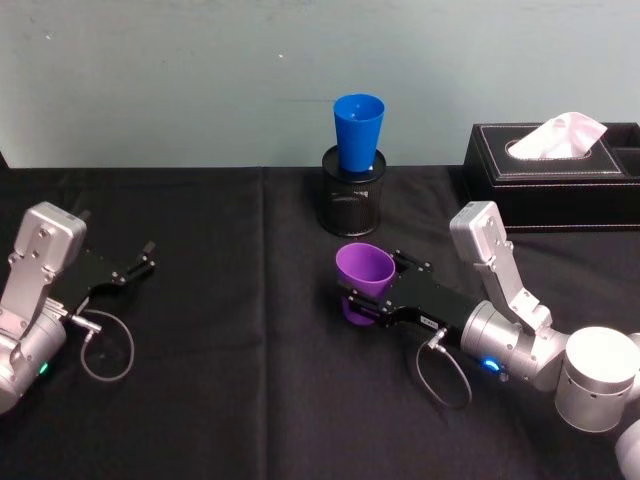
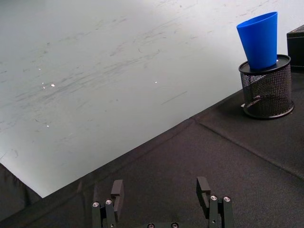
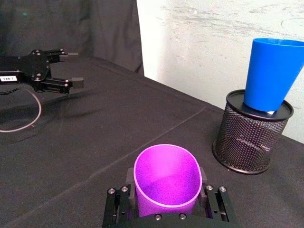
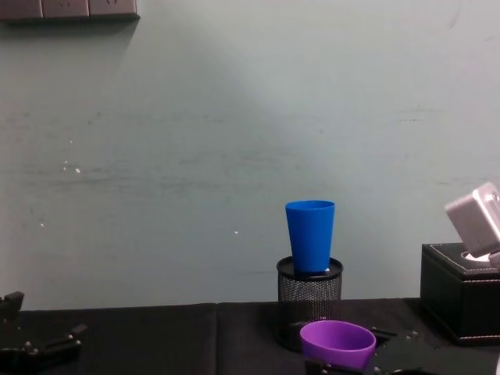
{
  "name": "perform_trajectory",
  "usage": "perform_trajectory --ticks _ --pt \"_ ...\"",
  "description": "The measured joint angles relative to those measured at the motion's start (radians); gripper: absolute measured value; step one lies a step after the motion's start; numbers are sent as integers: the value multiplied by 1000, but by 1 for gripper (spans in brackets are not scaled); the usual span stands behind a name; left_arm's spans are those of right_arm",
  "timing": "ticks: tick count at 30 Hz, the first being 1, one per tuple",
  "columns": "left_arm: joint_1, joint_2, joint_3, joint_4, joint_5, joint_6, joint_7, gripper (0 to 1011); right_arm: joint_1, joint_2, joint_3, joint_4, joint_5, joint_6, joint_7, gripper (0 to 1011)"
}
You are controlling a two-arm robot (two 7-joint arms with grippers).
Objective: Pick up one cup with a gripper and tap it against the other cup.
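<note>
Purple cup (image 3: 167,179) between right claw (image 3: 166,209) fingers.

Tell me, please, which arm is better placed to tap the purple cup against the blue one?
Right. The right gripper is shut on the purple cup, just in front of the blue cup; the left gripper sits open, far left.

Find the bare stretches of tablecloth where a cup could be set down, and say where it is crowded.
Free: the cloth between the left end effector and the purple cup, and the near edge. Crowded: the back right, where the blue cup sits on the mesh pot beside the tissue box, and around the right end effector.
</note>
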Motion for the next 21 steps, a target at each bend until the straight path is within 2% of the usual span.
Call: perform_trajectory --ticks 21 --pt "0 0 0 0 0 0 0 1000 -1 -7 -2 13 -12 5 12 724"
